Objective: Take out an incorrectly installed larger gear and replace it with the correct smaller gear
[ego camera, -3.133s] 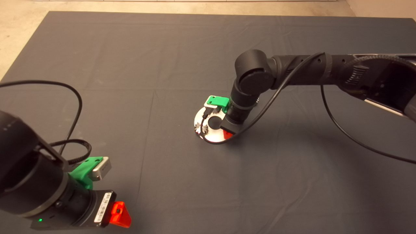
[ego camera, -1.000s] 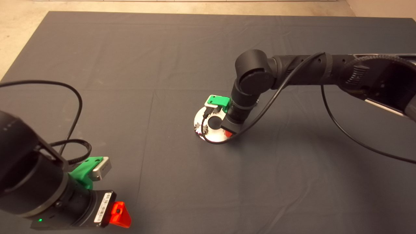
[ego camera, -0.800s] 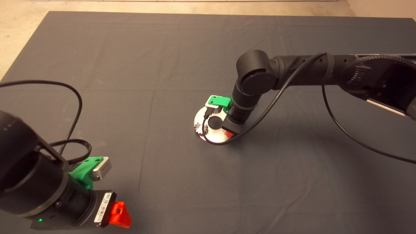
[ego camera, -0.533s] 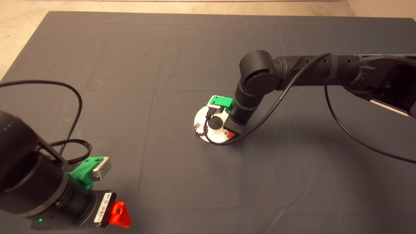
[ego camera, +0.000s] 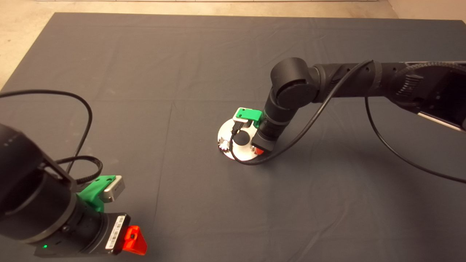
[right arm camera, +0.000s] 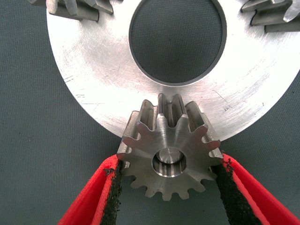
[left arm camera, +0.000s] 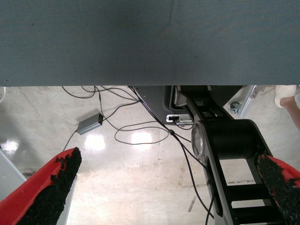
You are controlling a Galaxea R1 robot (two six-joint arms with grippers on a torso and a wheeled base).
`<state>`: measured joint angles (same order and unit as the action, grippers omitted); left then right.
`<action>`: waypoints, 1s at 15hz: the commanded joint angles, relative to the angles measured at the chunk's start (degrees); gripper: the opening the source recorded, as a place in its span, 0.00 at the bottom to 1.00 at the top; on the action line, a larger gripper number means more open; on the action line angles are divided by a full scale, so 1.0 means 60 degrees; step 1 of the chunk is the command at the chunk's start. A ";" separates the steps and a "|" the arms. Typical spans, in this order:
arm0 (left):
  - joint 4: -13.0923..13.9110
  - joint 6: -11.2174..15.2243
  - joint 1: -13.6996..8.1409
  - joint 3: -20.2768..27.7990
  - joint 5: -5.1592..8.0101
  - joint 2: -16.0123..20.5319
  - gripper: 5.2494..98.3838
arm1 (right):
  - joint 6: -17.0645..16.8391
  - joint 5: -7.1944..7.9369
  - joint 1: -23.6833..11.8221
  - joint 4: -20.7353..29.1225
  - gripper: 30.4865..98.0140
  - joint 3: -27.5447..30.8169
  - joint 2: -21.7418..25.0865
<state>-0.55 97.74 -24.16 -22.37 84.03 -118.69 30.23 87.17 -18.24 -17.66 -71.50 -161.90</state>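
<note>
In the right wrist view the larger gear [right arm camera: 140, 152], shiny grey with long flared teeth, sits at the rim of a round silver plate [right arm camera: 93, 70] with a big centre hole. A bright pin end shows inside the gear's bore. My right gripper [right arm camera: 169, 161] is shut on this gear, one black pad pressed against each side. From above, the same gripper [ego camera: 257, 149] points down at the plate's [ego camera: 233, 154] near right edge, and the wrist hides the gear. The smaller gear is out of view. My left gripper [ego camera: 134, 240] waits, open, at the mat's lower left.
Two lighter silvery gears [right arm camera: 75, 8] [right arm camera: 272, 16] stand at the plate's far rim; one [ego camera: 223, 145] shows from above. A black cable [ego camera: 309, 120] hangs from the right arm near the plate. The left wrist view shows floor, cables [left arm camera: 140, 133] and a black stand [left arm camera: 229, 140].
The right arm's elbow and wrist have shifted a little to the right and toward the near edge, with the gripper still over the plate's rim. The left arm has not moved.
</note>
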 commanded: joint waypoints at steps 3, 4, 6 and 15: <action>-0.0011 -0.0002 -0.0119 0.0171 0.0039 0.0041 0.99 | -0.0014 0.1305 -0.0052 -0.0089 0.29 0.0171 -0.0055; -0.0011 -0.0002 -0.0119 0.0171 0.0039 0.0041 0.99 | -0.0014 0.1305 -0.0052 -0.0094 0.29 0.0181 -0.0051; -0.0011 -0.0002 -0.0119 0.0173 0.0027 0.0041 0.99 | -0.0014 0.1305 -0.0052 -0.0104 0.28 0.0200 -0.0036; -0.0011 -0.0002 -0.0119 0.0185 0.0027 0.0041 0.99 | 0.0088 0.1305 -0.0081 -0.0118 0.25 0.0054 0.0022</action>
<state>-0.55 97.74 -24.16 -22.37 84.02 -118.69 30.28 87.24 -18.04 -18.04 -71.28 -161.91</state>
